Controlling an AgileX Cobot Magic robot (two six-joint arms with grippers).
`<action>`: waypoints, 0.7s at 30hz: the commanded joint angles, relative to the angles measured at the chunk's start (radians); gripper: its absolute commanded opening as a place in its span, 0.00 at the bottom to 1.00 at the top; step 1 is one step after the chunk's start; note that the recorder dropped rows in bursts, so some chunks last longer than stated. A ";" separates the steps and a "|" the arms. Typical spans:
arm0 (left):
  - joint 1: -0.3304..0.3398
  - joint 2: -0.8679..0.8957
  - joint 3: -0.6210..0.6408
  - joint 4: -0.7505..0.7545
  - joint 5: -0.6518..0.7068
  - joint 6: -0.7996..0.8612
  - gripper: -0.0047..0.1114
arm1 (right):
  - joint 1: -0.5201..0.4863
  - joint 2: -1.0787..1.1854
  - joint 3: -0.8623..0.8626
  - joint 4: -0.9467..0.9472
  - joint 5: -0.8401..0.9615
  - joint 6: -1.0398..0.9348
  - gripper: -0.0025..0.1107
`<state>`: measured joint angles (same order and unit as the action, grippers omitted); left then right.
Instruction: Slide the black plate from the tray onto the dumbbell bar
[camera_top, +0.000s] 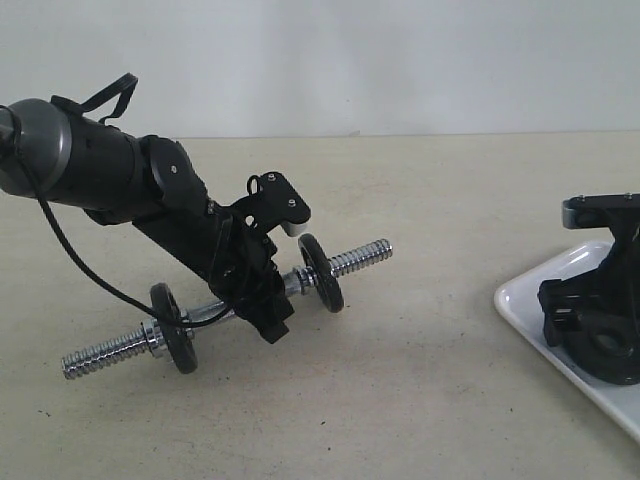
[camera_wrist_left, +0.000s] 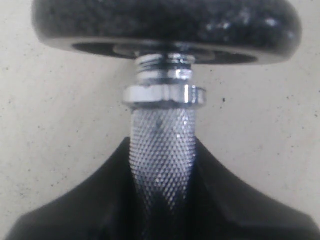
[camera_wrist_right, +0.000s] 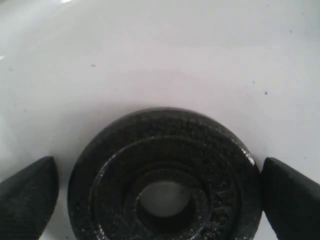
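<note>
The right tool (camera_wrist_right: 159, 192) stood open astride the black plate (camera_wrist_right: 200, 145), which lay flat on the tray (camera_wrist_right: 150, 60) — not yet lifted. The left tool (camera_top: 258, 290) clamped the dumbbell bar (camera_top: 360, 258) mid-shaft over the table (camera_top: 420, 400) — pickup and sliding-on were, by my judgement, left to do.

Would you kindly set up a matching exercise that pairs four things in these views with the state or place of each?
Things:
1. black plate
2. dumbbell bar
3. left pincer
4. right pincer

States:
A. open, straddling a flat disc
B. lying flat on the white tray
C. shut on a knurled chrome grip
D. already carrying two black discs

Pairs: 1-B, 2-D, 3-C, 4-A
</note>
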<state>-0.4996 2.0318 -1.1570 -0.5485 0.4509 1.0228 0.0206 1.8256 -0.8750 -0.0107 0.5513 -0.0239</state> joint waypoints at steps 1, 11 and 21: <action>-0.002 0.016 0.017 0.006 0.057 -0.014 0.08 | -0.004 0.021 0.017 0.000 0.060 -0.011 0.95; -0.002 0.016 0.017 0.006 0.061 -0.014 0.08 | -0.072 0.021 0.015 0.019 0.073 0.016 0.63; -0.002 0.016 0.017 0.006 0.049 -0.014 0.08 | -0.080 0.021 0.015 0.040 0.067 0.005 0.53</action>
<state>-0.4996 2.0318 -1.1570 -0.5485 0.4509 1.0228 -0.0491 1.8256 -0.8758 0.0201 0.5890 -0.0172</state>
